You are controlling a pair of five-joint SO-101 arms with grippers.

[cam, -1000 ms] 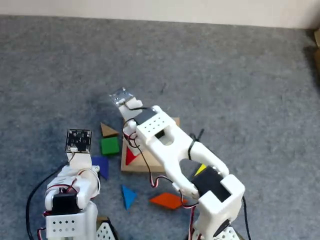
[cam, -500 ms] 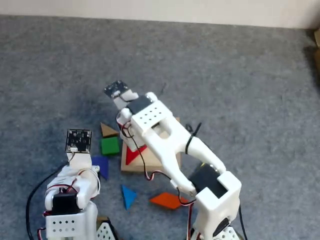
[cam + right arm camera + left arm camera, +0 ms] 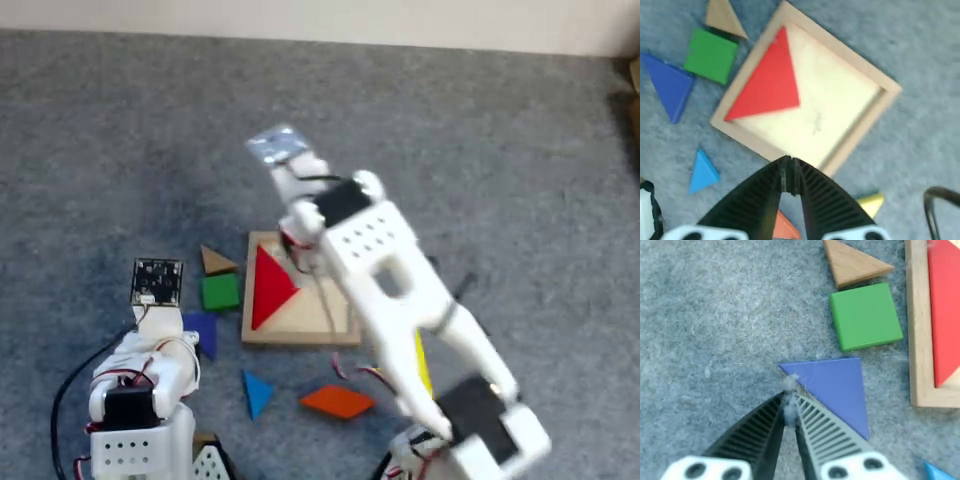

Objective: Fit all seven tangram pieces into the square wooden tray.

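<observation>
1. Your right pincer (image 3: 790, 175), clenched and empty, hangs above the tray (image 3: 875, 107).
2. The red triangle (image 3: 767, 85) lies inside, along the left wall.
3. Open the pincer wide before lowering onto another piece.

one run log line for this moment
tray: red triangle inside | left pincer: shut, by dark blue triangle | right pincer: shut, over tray rim

No readable text, labels, numbers or signs anywhere.

A red triangle (image 3: 270, 288) lies in the wooden tray (image 3: 300, 338) — against its left rim. A green square (image 3: 220, 291) and tan triangle (image 3: 215, 261) sit just outside.
</observation>
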